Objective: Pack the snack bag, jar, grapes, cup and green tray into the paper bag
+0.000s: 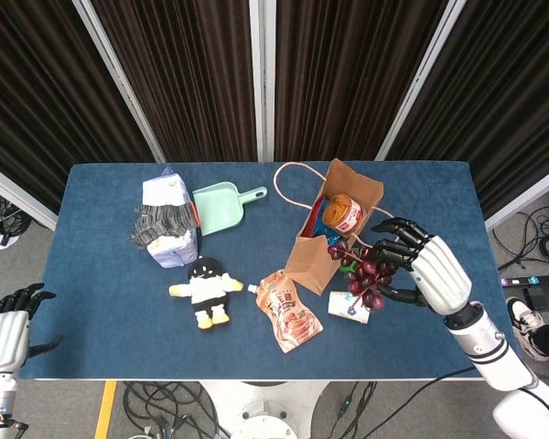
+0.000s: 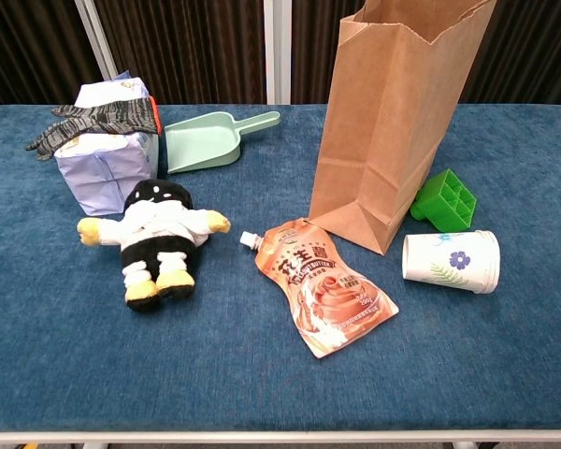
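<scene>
My right hand [image 1: 425, 272] holds the dark red grapes [image 1: 361, 270] in the air, just right of the paper bag's [image 1: 322, 249] open mouth. The jar [image 1: 345, 212] lies inside the bag. The white flowered cup [image 2: 449, 262] lies on its side right of the bag, and the grapes partly cover it in the head view. Behind the cup, the green tray [image 2: 444, 201] leans beside the bag. The brown snack bag [image 2: 323, 295] lies flat in front of the bag. My left hand [image 1: 5, 334] hangs open off the table's front left corner. The chest view shows neither hand.
A plush doll [image 1: 206, 288] lies left of the snack bag. A mint green scoop [image 1: 224, 201] and a purple-white carton [image 1: 169, 247] with a grey glove [image 1: 160, 222] on it sit at the back left. The bag's [image 2: 393, 122] rope handles stick out in the air from its top.
</scene>
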Motion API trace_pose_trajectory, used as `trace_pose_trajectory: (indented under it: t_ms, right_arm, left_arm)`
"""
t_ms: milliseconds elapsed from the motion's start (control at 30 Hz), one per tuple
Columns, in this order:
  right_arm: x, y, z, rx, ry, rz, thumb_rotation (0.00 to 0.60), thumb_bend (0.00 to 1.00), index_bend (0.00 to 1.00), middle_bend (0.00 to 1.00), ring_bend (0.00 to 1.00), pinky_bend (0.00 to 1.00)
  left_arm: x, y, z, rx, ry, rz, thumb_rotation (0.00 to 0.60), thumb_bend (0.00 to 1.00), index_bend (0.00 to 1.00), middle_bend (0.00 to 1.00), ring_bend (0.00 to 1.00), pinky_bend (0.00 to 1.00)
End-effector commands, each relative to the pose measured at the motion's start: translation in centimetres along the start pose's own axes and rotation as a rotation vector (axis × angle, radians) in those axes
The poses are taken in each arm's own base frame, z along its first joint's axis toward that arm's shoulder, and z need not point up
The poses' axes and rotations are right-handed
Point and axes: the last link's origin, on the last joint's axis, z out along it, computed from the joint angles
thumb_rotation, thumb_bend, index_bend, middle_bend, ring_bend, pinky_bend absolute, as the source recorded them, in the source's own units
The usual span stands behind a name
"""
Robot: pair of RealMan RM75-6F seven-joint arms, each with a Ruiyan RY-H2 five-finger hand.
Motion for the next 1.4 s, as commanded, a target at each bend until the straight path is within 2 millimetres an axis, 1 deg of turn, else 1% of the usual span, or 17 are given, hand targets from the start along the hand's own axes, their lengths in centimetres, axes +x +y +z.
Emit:
trace_pose_trajectory:
  t_ms: [33, 133, 267, 500, 633, 700, 767, 800, 867, 900, 933, 1033, 1167, 1267, 1333, 1367, 1400]
  right_arm:
    - [0.8, -1.3, 2.0, 0.046, 0.008, 0.079, 0.600, 0.36, 0.69, 0.61, 0.26, 0.26]
    - [1.1, -1.2, 3.4, 0.027, 0.023, 0.064, 0.600, 0.35, 0.69, 0.61, 0.26, 0.26]
    - [1.0, 0.4, 5.2, -0.073, 0.016, -0.068, 0.600, 0.35, 0.68, 0.61, 0.26, 0.26]
    - [-0.7, 3.7, 7.5, -0.202, -0.056, -0.218, 0.600, 0.35, 0.63, 0.59, 0.25, 0.26]
    - [-1.9, 4.7, 8.0, -0.236, -0.090, -0.245, 0.600, 0.35, 0.58, 0.56, 0.22, 0.26]
    - [-2.3, 5.1, 8.1, -0.252, -0.117, -0.262, 0.600, 0.34, 0.51, 0.51, 0.18, 0.24]
    - [-2.9, 5.5, 7.9, -0.275, -0.172, -0.288, 0.600, 0.32, 0.38, 0.42, 0.11, 0.19]
    - [-3.0, 5.6, 7.9, -0.282, -0.194, -0.296, 0.600, 0.30, 0.26, 0.34, 0.06, 0.14]
    - [-3.1, 5.7, 7.8, -0.292, -0.224, -0.305, 0.600, 0.27, 0.10, 0.23, 0.01, 0.06]
    - [-3.1, 5.6, 7.8, -0.294, -0.224, -0.302, 0.600, 0.26, 0.04, 0.17, 0.00, 0.02]
    - [-3.0, 5.6, 7.8, -0.294, -0.219, -0.298, 0.600, 0.25, 0.01, 0.14, 0.00, 0.01]
    - [-2.5, 5.6, 7.7, -0.292, -0.185, -0.285, 0.600, 0.23, 0.00, 0.10, 0.00, 0.00]
    - [-1.4, 5.3, 7.0, -0.277, -0.123, -0.249, 0.600, 0.23, 0.00, 0.11, 0.00, 0.00]
    - [-0.2, 4.9, 5.5, -0.251, -0.064, -0.213, 0.600, 0.23, 0.00, 0.16, 0.00, 0.00]
    - [0.7, 4.6, 4.1, -0.222, -0.011, -0.188, 0.600, 0.21, 0.02, 0.22, 0.00, 0.03]
    - [1.2, 4.5, 3.4, -0.212, 0.009, -0.180, 0.600, 0.21, 0.05, 0.26, 0.02, 0.07]
    - [1.7, 4.4, 2.5, -0.200, 0.031, -0.171, 0.600, 0.20, 0.11, 0.30, 0.06, 0.13]
  left_arm:
    - [0.0, -0.1, -0.1, 0.003, -0.001, 0.000, 0.600, 0.12, 0.37, 0.29, 0.21, 0.22]
    - [0.0, -0.1, -0.1, 0.002, -0.003, 0.002, 0.600, 0.12, 0.37, 0.29, 0.21, 0.22]
    - [0.0, -0.1, 0.1, -0.002, -0.002, 0.000, 0.600, 0.12, 0.37, 0.29, 0.21, 0.22]
    - [-0.3, -0.1, 0.1, -0.001, -0.012, -0.003, 0.600, 0.11, 0.37, 0.29, 0.21, 0.22]
    - [-0.3, -0.2, 0.1, 0.003, -0.013, -0.004, 0.600, 0.12, 0.37, 0.29, 0.21, 0.22]
    - [-0.4, -0.3, 0.0, 0.005, -0.015, -0.003, 0.600, 0.11, 0.37, 0.29, 0.21, 0.22]
    - [-0.4, -0.3, 0.1, 0.007, -0.016, -0.004, 0.600, 0.11, 0.37, 0.29, 0.21, 0.22]
    - [-0.4, -0.3, 0.1, 0.007, -0.016, -0.004, 0.600, 0.11, 0.37, 0.29, 0.21, 0.22]
    - [-0.4, -0.3, 0.1, 0.008, -0.016, -0.005, 0.600, 0.11, 0.37, 0.29, 0.21, 0.22]
    - [-0.4, -0.3, 0.1, 0.008, -0.016, -0.004, 0.600, 0.12, 0.37, 0.29, 0.21, 0.22]
    - [-0.4, -0.3, 0.1, 0.007, -0.016, -0.004, 0.600, 0.12, 0.37, 0.29, 0.21, 0.22]
    - [-0.4, -0.2, 0.1, 0.004, -0.015, -0.004, 0.600, 0.12, 0.37, 0.29, 0.21, 0.22]
    - [-0.4, -0.1, 0.2, 0.000, -0.013, -0.005, 0.600, 0.11, 0.37, 0.29, 0.21, 0.22]
    - [-0.4, -0.1, 0.2, -0.001, -0.012, -0.004, 0.600, 0.11, 0.37, 0.29, 0.21, 0.22]
    - [-0.4, -0.1, 0.2, -0.002, -0.013, -0.003, 0.600, 0.11, 0.37, 0.29, 0.21, 0.22]
    - [-0.4, -0.1, 0.3, -0.004, -0.013, -0.002, 0.600, 0.11, 0.37, 0.29, 0.21, 0.22]
    - [-0.3, 0.0, 0.3, -0.007, -0.012, -0.001, 0.600, 0.11, 0.37, 0.29, 0.21, 0.22]
